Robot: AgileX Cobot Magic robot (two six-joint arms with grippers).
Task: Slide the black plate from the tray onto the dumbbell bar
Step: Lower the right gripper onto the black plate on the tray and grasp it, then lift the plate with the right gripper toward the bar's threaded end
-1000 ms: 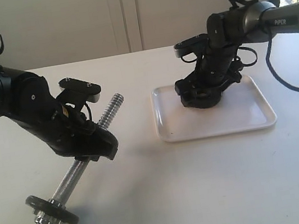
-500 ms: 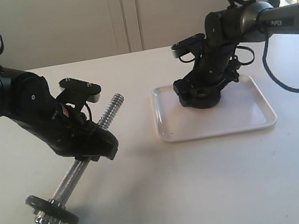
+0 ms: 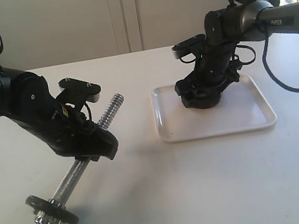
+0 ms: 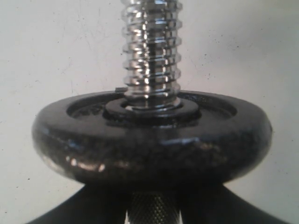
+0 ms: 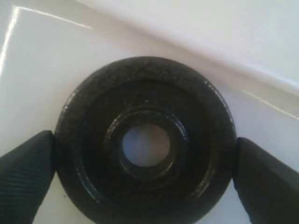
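The black plate [image 5: 145, 77] lies flat on the white tray [image 3: 247, 116], its centre hole facing up. My right gripper [image 5: 145, 154] is lowered over it, open. One finger [image 5: 28, 163] stands at each side of the rim, close against it, and the plate rests on the tray. In the exterior view the right gripper [image 3: 202, 93] hides most of the plate. My left gripper [image 3: 89, 144] is shut on the knurled middle of the dumbbell bar [image 3: 107, 114] and holds it slanted, free threaded end toward the tray.
Another black plate [image 3: 52, 210] sits on the bar's lower end above a chrome collar nut [image 3: 46, 222]; a different one, on the free threaded end, fills the left wrist view [image 4: 149, 140]. White tabletop [image 3: 196, 190] lies between the two arms. A cable [image 3: 281, 82] trails from the right arm.
The right gripper shifted slightly over the plate and its fingers drew in a little toward the rim. The left arm and the bar have not moved.
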